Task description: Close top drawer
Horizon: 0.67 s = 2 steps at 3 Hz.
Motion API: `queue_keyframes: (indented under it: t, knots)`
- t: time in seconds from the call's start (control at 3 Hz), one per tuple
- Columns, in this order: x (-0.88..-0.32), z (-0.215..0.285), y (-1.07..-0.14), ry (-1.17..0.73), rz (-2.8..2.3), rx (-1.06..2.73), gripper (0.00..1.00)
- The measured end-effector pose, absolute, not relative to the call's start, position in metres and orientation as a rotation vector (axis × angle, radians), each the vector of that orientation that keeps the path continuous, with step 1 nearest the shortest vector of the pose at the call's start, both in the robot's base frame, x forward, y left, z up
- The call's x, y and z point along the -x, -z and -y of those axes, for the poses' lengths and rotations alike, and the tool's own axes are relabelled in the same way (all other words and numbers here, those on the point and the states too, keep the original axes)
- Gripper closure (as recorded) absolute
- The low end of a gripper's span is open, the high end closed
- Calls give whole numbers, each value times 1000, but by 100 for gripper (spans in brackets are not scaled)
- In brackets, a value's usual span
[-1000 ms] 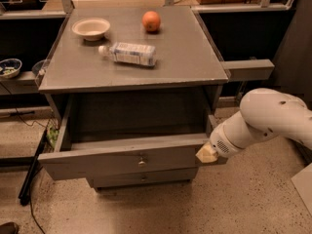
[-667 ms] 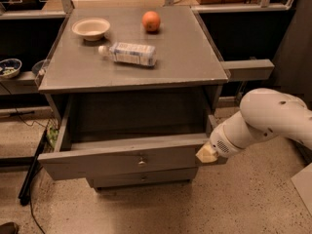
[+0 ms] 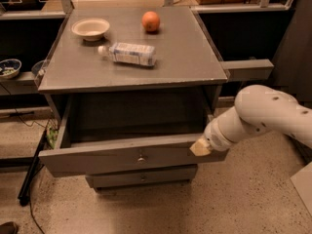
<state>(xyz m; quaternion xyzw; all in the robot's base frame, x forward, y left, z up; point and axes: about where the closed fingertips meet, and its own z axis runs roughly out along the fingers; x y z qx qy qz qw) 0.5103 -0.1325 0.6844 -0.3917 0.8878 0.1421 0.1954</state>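
— Where is the wide grey wooden top drawer [image 3: 87,162]?

— Right under the flat grey top of the cabinet [image 3: 185,57], pulled well out toward the camera. Its front panel faces the viewer and its long axis runs left to right across the view, with the left end sitting a little lower in the picture than the right. One small metal knob [image 3: 141,157] sits at the panel's centre.

— And the gripper?

— The tan-tipped gripper [image 3: 201,147] is at the right end of that front panel, against its upper edge, on the end of the thick white arm [image 3: 263,116] that reaches in from the right. It is closed.

— How many drawers do you count?

— Two in sight: the top one, and a narrower grey drawer [image 3: 117,179] below it, set further back.

— What is on the cabinet?

— Three things, one of each: a shallow cream bowl [image 3: 90,28] at the back left, a round orange fruit [image 3: 151,21] at the back middle, and a clear plastic bottle with a pale label [image 3: 127,53] lying on its side, its cap pointing left, in front of the bowl and fruit. A second, patterned bowl [image 3: 9,67] rests on a shelf at the far left, well apart from the cabinet.
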Motion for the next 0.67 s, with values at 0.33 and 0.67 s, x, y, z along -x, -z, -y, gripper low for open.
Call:
queue_keyframes:
  t: [0.33,0.67]
  knots:
    - [-516,129,-687,-404,-2473,1096,100]
    - [-544,106,-699,-424,-2418,1101,100]
